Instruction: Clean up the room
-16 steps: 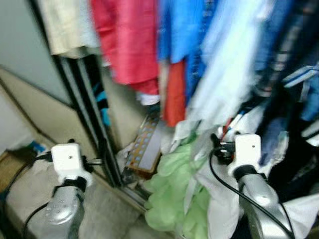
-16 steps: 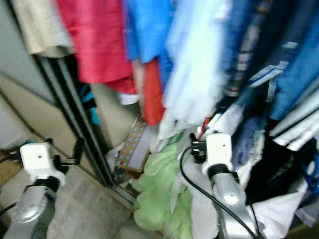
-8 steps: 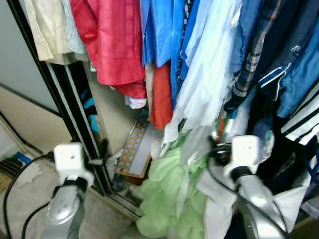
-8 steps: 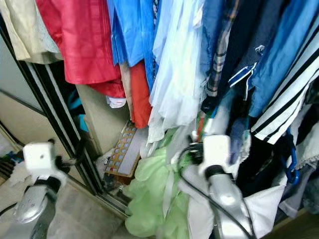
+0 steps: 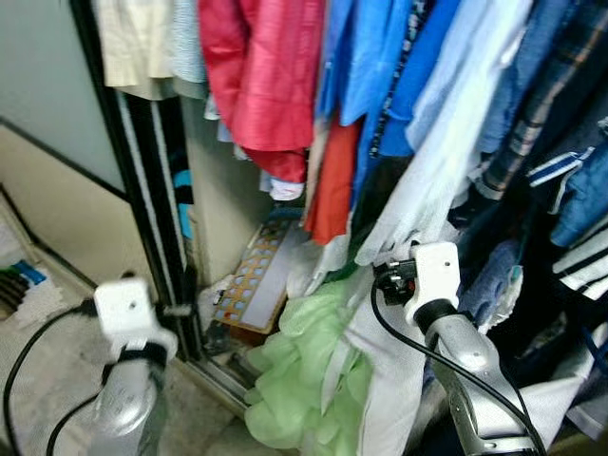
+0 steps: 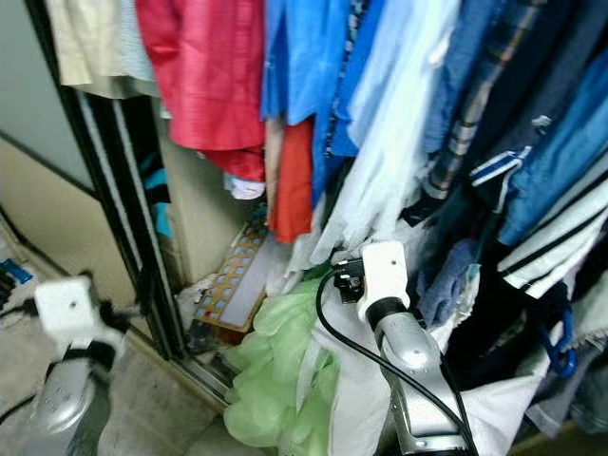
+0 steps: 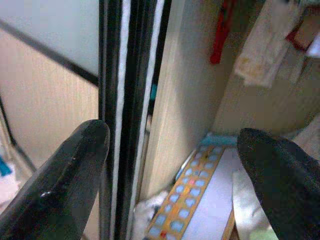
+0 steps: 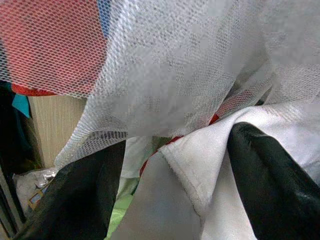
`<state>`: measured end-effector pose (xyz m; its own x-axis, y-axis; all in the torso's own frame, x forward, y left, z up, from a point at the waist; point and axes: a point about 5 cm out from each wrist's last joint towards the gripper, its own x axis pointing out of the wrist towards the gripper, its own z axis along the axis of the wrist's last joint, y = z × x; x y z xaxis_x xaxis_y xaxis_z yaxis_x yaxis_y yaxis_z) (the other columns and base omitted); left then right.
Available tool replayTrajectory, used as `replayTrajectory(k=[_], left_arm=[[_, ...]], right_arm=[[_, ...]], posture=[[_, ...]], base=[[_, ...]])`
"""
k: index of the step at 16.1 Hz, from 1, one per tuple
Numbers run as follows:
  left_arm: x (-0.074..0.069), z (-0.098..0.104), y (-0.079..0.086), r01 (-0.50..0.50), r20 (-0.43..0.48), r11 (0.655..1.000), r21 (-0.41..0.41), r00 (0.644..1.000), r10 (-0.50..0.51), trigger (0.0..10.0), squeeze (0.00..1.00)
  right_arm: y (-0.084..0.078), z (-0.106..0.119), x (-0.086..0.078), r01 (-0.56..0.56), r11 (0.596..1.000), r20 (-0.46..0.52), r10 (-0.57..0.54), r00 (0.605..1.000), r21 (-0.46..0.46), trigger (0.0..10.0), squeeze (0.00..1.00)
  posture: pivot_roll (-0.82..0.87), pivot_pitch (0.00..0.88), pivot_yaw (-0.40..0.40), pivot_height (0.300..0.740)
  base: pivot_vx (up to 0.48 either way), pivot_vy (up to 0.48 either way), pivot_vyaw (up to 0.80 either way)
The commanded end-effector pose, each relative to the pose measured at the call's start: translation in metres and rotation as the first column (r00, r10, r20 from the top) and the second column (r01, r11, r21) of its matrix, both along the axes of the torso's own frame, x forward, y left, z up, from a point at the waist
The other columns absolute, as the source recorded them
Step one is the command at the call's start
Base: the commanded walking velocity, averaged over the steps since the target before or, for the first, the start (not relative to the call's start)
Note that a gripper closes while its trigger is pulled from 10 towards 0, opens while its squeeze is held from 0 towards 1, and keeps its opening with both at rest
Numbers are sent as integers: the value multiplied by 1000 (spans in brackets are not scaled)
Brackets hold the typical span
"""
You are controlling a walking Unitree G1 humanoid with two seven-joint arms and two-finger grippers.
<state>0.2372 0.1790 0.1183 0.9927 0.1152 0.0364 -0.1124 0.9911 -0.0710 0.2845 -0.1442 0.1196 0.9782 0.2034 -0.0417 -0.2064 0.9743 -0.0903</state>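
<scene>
Hanging across the top of the left eye view, a row of clothes fills an open wardrobe: a cream top (image 5: 133, 43) at upper left, a red shirt (image 5: 266, 71) beside it, blue shirts (image 5: 380, 66) in the middle, a pale white mesh garment (image 5: 446, 161) slanting down the centre, and a plaid shirt (image 5: 541, 104) and denim pieces cut off at the right edge. Their hangers and rail lie above the frame, out of sight. The black sliding-door track (image 5: 157, 218) runs down the left side.

On the wardrobe floor, low in the middle of the frame, a light green garment (image 5: 304, 380) lies heaped, partly covered by a white cloth (image 5: 385, 370). Behind it a flat box with a grid of small squares (image 5: 252, 285) leans against the inner panel; its lower end is hidden, and it is too blurred to name more closely.

The right gripper (image 8: 175, 185) is pushed in among the hanging clothes, its fingers (image 8: 280, 190) spread apart around a fold of the white cloth (image 8: 200, 180), with mesh draped just above them. The left gripper (image 7: 175, 170) hovers at lower left before the door track (image 7: 130, 100), fingers (image 7: 70, 170) wide apart and holding nothing.
</scene>
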Motion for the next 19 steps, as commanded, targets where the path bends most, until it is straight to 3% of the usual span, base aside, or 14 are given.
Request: replayTrajectory(k=[1, 4, 7, 8, 11, 14, 15, 17, 19], left_arm=[[2, 0, -6, 32, -1, 999, 14, 999, -32, 10000, 0], [-3, -2, -5, 67, -23, 997, 41, 998, -66, 10000, 0], [-2, -5, 0, 88, -42, 995, 55, 995, -86, 10000, 0], [0, -3, 0, 88, -37, 995, 56, 996, -86, 10000, 0], [1, 9, -3, 104, 6, 991, 82, 994, -105, 10000, 0], [-1, 10, -1, 97, 9, 992, 83, 995, -98, 10000, 0], [-1, 9, -1, 88, 7, 993, 81, 996, -89, 10000, 0], [-2, 7, -1, 74, -2, 995, 66, 997, -74, 10000, 0], [-3, 6, 0, 71, -6, 995, 68, 997, -71, 10000, 0]], right_arm=[[-4, -6, -4, 22, 1000, -17, -22, 1000, -1, 10000, 0], [0, -11, -13, 44, 999, -28, -44, 999, 13, 10000, 0], [-14, -9, -25, 152, 988, -22, -152, 988, 14, 10000, 0], [-26, -7, -34, 199, 980, -15, -199, 980, -1, 10000, 0], [-35, 10, -51, 220, 970, 88, -211, 974, -109, 10000, 0], [-28, 39, -42, 202, 965, 224, -162, 961, -169, 10000, 0], [-16, 46, -35, 151, 975, 255, -105, 961, -165, 10000, 0], [-3, 37, -27, 76, 990, 194, -51, 980, -120, 10000, 0], [-1, 28, -24, 58, 997, 135, -51, 989, -55, 10000, 0]], posture=[[102, 0, -104, 740], [88, 0, -61, 740], [38, 0, -20, 740], [29, 0, -10, 740], [25, 0, -2, 740], [35, 0, -14, 740], [38, 0, -18, 740], [45, 0, -21, 740], [50, 0, -21, 740]], base=[[0, 0, 0], [0, 0, 0], [0, 0, 0], [0, 0, 0], [0, 0, 0], [0, 0, 0], [0, 0, 0], [0, 0, 0], [0, 0, 400]])
